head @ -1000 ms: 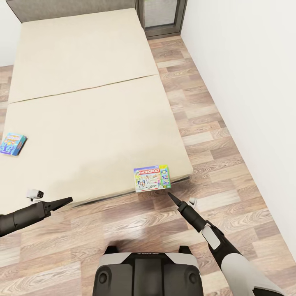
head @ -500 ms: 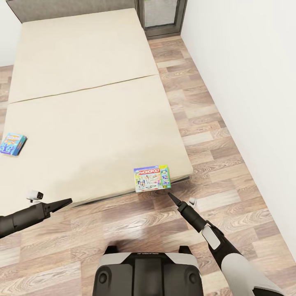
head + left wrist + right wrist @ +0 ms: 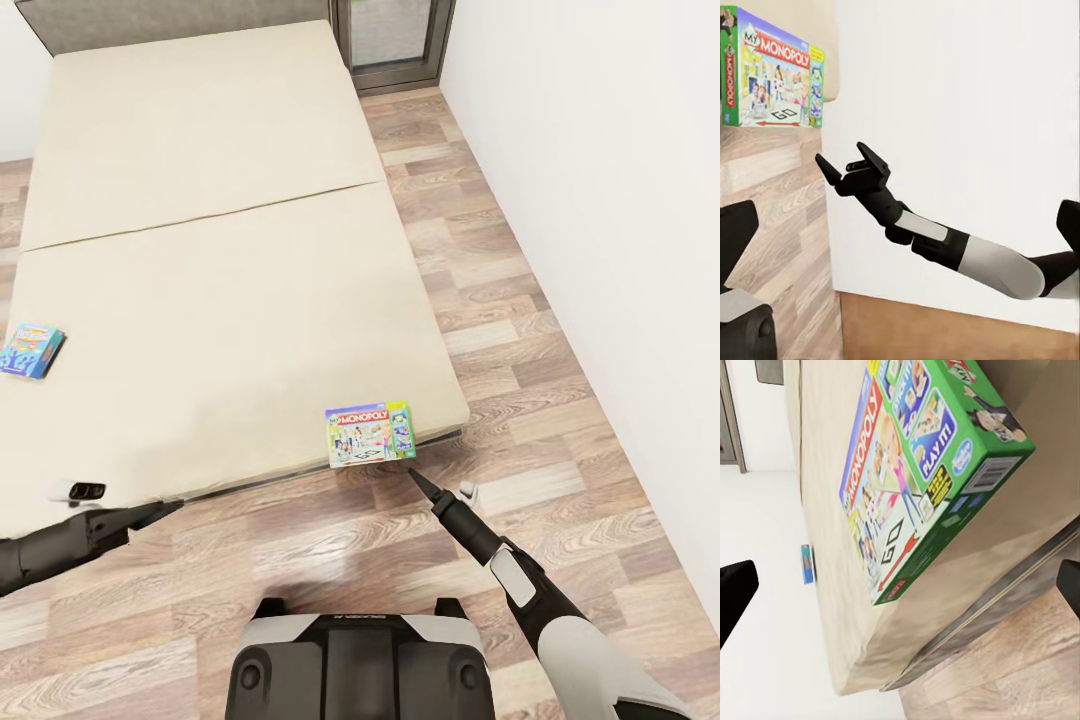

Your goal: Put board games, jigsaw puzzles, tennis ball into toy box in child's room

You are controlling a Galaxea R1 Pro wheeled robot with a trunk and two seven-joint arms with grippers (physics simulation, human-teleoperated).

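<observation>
A Monopoly box lies flat at the near right corner of the bed, its edge jutting slightly past the mattress. A small blue box sits well apart, near the bed's left edge. The right gripper hovers just below the Monopoly box — fingers spread to either side and empty, judging by the right wrist view. The left gripper hangs over the floor by the bed's front edge; its opening cannot be told.
</observation>
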